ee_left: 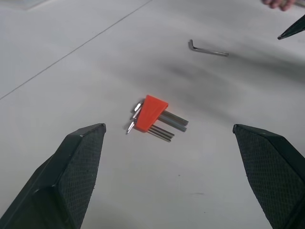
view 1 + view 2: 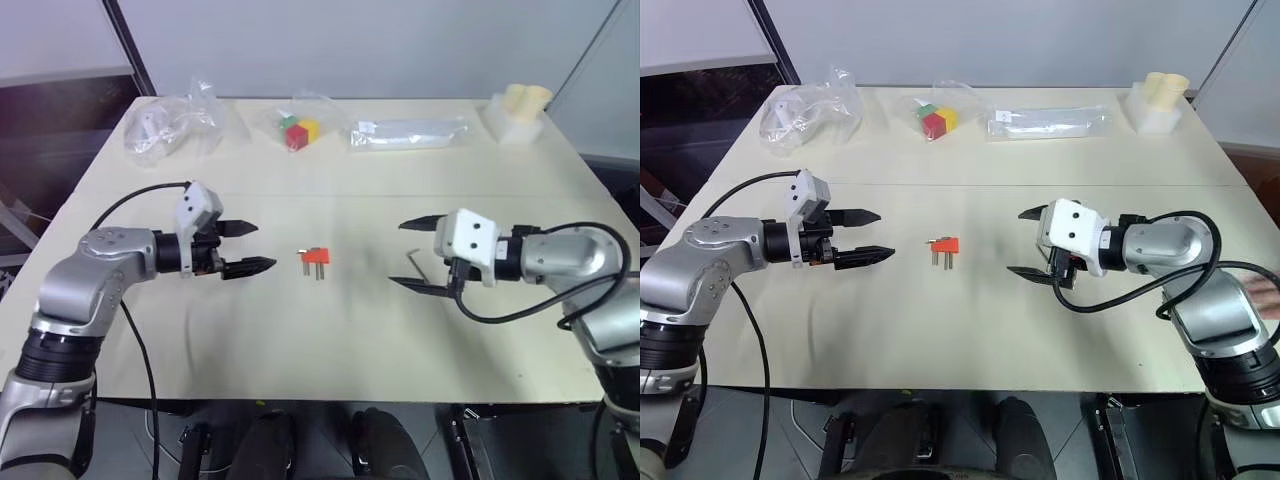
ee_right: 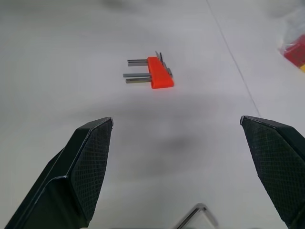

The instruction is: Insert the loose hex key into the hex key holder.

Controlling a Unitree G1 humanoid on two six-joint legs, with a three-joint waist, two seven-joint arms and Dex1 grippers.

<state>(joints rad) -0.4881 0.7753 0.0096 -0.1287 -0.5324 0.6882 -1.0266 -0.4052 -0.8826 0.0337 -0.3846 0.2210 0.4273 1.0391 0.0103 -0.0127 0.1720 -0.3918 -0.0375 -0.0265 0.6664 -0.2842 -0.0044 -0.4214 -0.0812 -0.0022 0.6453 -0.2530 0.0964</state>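
Note:
The hex key holder (image 2: 316, 256), a small orange-red block with short grey keys sticking out toward the table's front, lies flat at the middle of the table. The loose hex key (image 2: 413, 262), a thin dark L-shaped rod, lies to its right, also flat. My left gripper (image 2: 262, 246) hovers open to the left of the holder, pointing at it, with nothing between its fingers (image 1: 81, 162). From the right, my right gripper (image 2: 398, 254) points at the holder, open and empty, above the loose hex key (image 3: 190, 217), which lies just under it.
Along the table's far edge stand a crumpled clear bag (image 2: 175, 125), a clear bag of red, green and yellow cubes (image 2: 300, 130), a long clear packet (image 2: 410, 133) and a white block with pale yellow cylinders (image 2: 520, 110). A person's hand (image 2: 1265, 290) shows at the right.

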